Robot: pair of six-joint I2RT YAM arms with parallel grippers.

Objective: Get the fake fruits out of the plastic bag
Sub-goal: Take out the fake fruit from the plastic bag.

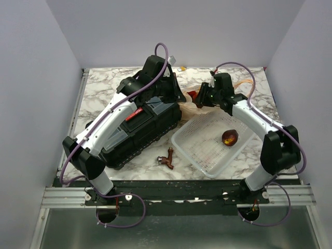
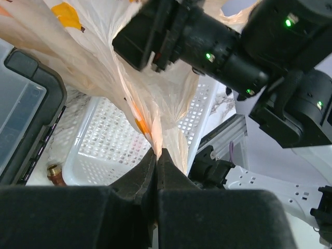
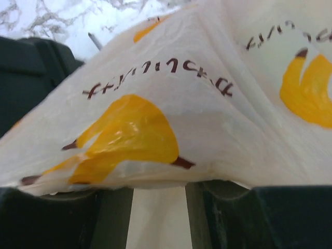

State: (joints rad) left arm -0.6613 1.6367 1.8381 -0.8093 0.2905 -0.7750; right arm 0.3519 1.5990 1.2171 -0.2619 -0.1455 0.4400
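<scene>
The plastic bag point(image 1: 191, 107), thin, tan and printed with yellow bananas, hangs between my two grippers above the far corner of the basket. My left gripper point(image 2: 157, 152) is shut on a gathered fold of the bag point(image 2: 150, 88) and holds it up. My right gripper point(image 1: 205, 96) is pushed against the bag from the right. In the right wrist view the bag point(image 3: 171, 104) drapes over its fingertips; the fingers point(image 3: 244, 218) stand apart and hold nothing I can see. A small red piece point(image 1: 193, 95) shows at the bag's top; I cannot tell which fruit it is. Other fruits are hidden.
A white mesh basket point(image 1: 199, 150) sits front right with a maroon-brown glossy fruit point(image 1: 230, 137) in it. A black toolbox point(image 1: 148, 129) lies under my left arm. A small brass tap point(image 1: 167, 158) lies in front of it. The basket also shows in the left wrist view point(image 2: 98, 150).
</scene>
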